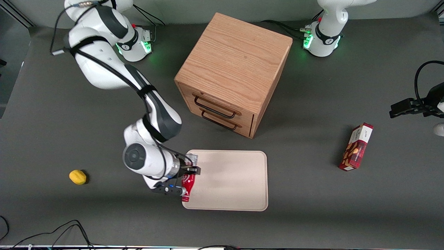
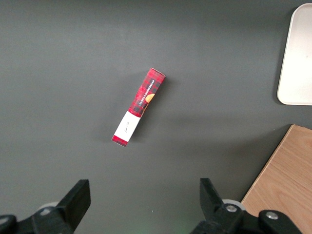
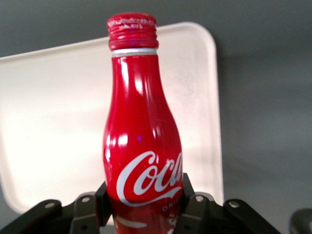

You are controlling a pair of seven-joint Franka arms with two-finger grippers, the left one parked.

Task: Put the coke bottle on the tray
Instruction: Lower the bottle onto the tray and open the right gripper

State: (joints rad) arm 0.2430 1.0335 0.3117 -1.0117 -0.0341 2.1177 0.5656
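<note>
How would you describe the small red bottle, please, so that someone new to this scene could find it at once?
Start at the big wooden drawer cabinet; the flat pale beige tray lies nearer the front camera. At the tray's edge toward the working arm, the gripper is shut on the slim red coke bottle. Its white script logo and ribbed red cap distinguish it from the red rectangular snack box and the yellow lemon.

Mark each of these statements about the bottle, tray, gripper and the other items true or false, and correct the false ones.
1. The gripper is shut on the coke bottle. True.
2. The coke bottle is over the middle of the tray. False: it is at the tray's edge toward the working arm's end.
3. The bottle's red cap is on. True.
4. The snack box lies on the tray. False: it is on the table toward the parked arm's end.
5. The cabinet has an open drawer. False: both look closed.
</note>
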